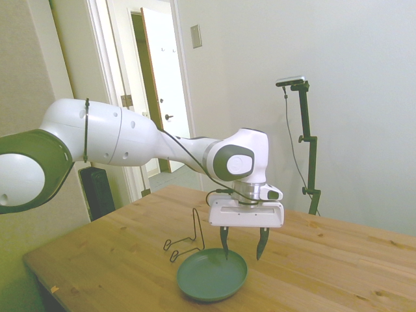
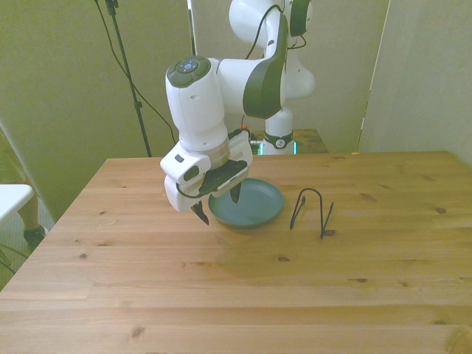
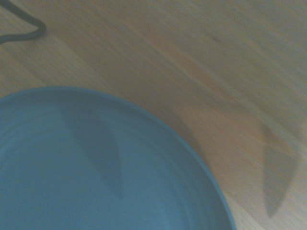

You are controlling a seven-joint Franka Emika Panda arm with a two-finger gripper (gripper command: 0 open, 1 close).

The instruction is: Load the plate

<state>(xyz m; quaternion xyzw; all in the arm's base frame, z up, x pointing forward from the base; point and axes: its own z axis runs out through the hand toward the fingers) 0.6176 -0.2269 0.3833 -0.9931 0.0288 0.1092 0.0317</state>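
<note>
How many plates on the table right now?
1. The plate lies flat on the wooden table, beside the wire stand, with the open gripper hovering over its rim. None look hidden.

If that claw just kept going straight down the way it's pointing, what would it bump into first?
Probably the plate's rim. The open gripper points down over the plate's edge: the wrist view's shadows put one finger over the plate, the other over bare table. Depth is hard to judge.

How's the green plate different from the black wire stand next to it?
The plate is a solid, round, dull-green dish lying flat; the wire stand is thin black bent wire rising upright. The open gripper hangs over the plate's rim, not over the wire stand. Both rest on the wooden table, apart.
</note>
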